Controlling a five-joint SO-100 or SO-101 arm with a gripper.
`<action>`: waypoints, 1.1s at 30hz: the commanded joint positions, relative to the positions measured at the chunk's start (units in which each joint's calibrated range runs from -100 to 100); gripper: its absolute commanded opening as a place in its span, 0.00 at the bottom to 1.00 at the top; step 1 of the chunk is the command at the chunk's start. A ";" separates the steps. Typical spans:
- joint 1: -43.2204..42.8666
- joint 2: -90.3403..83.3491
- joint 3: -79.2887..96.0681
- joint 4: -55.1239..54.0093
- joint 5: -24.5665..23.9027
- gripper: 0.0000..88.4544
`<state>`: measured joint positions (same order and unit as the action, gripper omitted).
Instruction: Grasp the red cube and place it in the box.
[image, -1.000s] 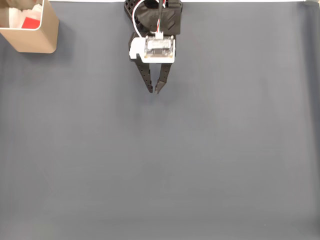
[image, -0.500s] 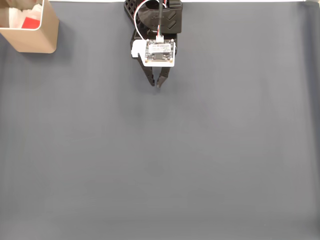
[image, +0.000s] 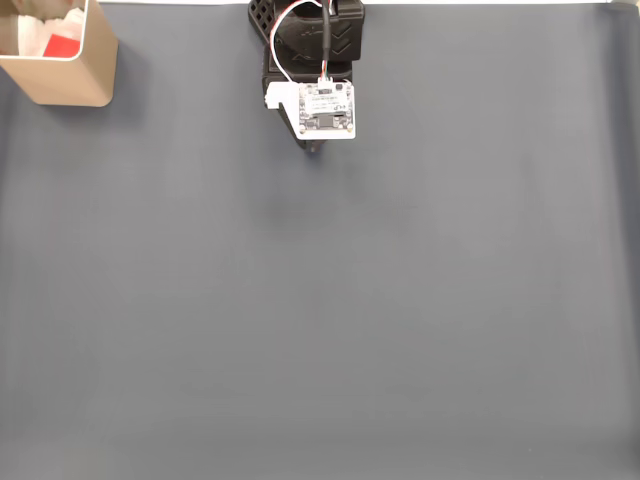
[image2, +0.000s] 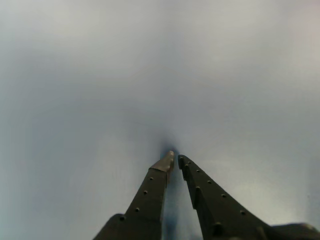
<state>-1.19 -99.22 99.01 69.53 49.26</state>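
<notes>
Since the red cube (image: 63, 45) already sits in the box (image: 62, 78), little can fail — unless the empty, nearly closed gripper (image2: 174, 159) scrapes the grey mat (image: 400, 320).

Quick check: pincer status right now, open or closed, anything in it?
Pincer: closed, fingertips nearly touching, nothing between them. The red cube already sits in the box.

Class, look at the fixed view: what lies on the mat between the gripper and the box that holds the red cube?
Nothing: in the fixed view, the stretch of grey mat between the gripper and the box is bare. The red cube sits inside the box.
</notes>
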 joint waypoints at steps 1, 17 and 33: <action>-0.09 -0.69 0.81 1.21 0.54 0.00; -0.02 -0.69 0.81 6.29 -0.83 0.00; -0.02 -0.69 0.81 6.37 -0.29 0.00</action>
<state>-1.19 -100.00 99.01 74.78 48.96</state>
